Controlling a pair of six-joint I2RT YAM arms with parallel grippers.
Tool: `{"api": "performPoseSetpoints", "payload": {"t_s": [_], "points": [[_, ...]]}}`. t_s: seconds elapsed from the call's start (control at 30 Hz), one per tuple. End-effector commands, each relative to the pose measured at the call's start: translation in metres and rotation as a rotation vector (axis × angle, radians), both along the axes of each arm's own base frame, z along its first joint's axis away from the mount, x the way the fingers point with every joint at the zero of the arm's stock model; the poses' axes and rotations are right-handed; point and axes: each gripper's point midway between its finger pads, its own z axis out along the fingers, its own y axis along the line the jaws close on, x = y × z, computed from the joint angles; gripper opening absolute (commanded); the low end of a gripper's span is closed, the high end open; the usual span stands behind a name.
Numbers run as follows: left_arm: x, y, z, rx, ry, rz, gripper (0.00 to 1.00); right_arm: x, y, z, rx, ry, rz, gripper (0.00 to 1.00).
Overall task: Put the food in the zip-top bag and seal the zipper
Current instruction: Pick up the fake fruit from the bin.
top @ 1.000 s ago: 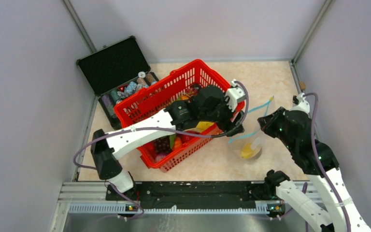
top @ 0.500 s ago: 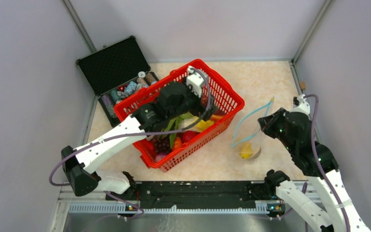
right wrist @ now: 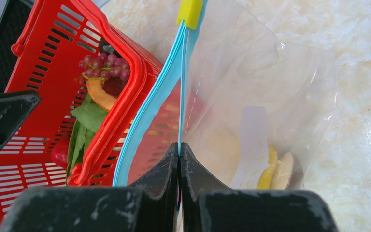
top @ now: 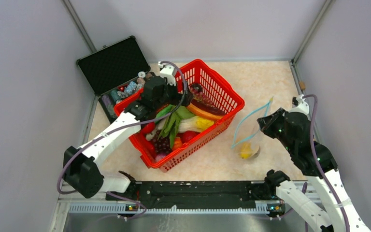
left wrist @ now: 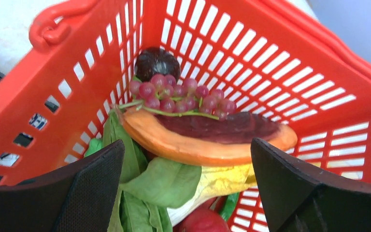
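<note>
Your left gripper [left wrist: 187,145] hangs spread wide inside the red basket [left wrist: 270,58], right over the papaya slice [left wrist: 193,145]. The bunch of grapes [left wrist: 178,94] lies on the slice's far edge, touching it. Close there and the stems could snag, so the grapes may drag out and drop onto the desk [top: 265,82]. The leafy greens [left wrist: 162,181] sit just beneath, so a deep reach may pinch a leaf instead. Watch the basket wall too, because a finger could catch in the lattice.

Over on the other side, your right gripper [right wrist: 179,154] is pressed together on the edge of the zip-top bag [right wrist: 270,87], pinching it at the zipper [right wrist: 154,96]. The bag stands on the desk beside the basket with a yellow piece [right wrist: 268,176] at the bottom. It's held at one spot only, and the mouth looks narrow. That long slice could jam across the opening, fold the soft plastic shut, or tug the edge out of the pinch.
</note>
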Motion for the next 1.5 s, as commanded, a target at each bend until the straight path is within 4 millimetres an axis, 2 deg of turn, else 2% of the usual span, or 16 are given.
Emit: {"api": "performPoseSetpoints", "payload": {"t_s": [0.0, 0.37, 0.43, 0.67, 0.77, 0.93, 1.07, 1.17, 1.4, 1.47], "points": [[0.023, -0.010, 0.024, -0.106, -0.062, 0.014, 0.99, 0.003, 0.003, 0.009, 0.009, -0.040, 0.009, 0.00], [0.086, -0.008, -0.015, -0.140, 0.013, 0.213, 0.94, 0.002, 0.001, 0.014, 0.006, -0.046, 0.006, 0.00], [0.093, -0.007, -0.024, -0.141, 0.036, 0.245, 0.94, 0.002, 0.001, 0.015, 0.000, -0.046, 0.006, 0.00], [0.102, -0.023, -0.043, -0.142, 0.072, 0.202, 0.91, 0.001, -0.002, 0.016, -0.010, -0.046, -0.002, 0.00], [0.103, -0.027, -0.055, -0.100, 0.096, 0.170, 0.90, 0.001, -0.002, 0.015, -0.010, -0.045, 0.002, 0.00], [0.088, -0.036, -0.080, -0.013, 0.124, 0.038, 0.87, 0.000, -0.003, 0.015, -0.016, -0.043, 0.000, 0.00], [0.079, -0.027, -0.103, 0.085, 0.168, 0.016, 0.85, 0.001, -0.003, 0.016, -0.014, -0.046, -0.001, 0.00], [0.076, -0.026, -0.109, 0.125, 0.176, -0.002, 0.84, 0.001, -0.001, 0.016, -0.011, -0.046, 0.006, 0.00], [0.073, -0.032, -0.105, 0.130, 0.134, -0.011, 0.79, 0.001, -0.001, 0.013, -0.005, -0.040, 0.005, 0.00], [0.073, -0.036, -0.103, 0.122, 0.127, -0.012, 0.73, 0.000, -0.001, 0.013, -0.005, -0.041, 0.006, 0.00]]}}
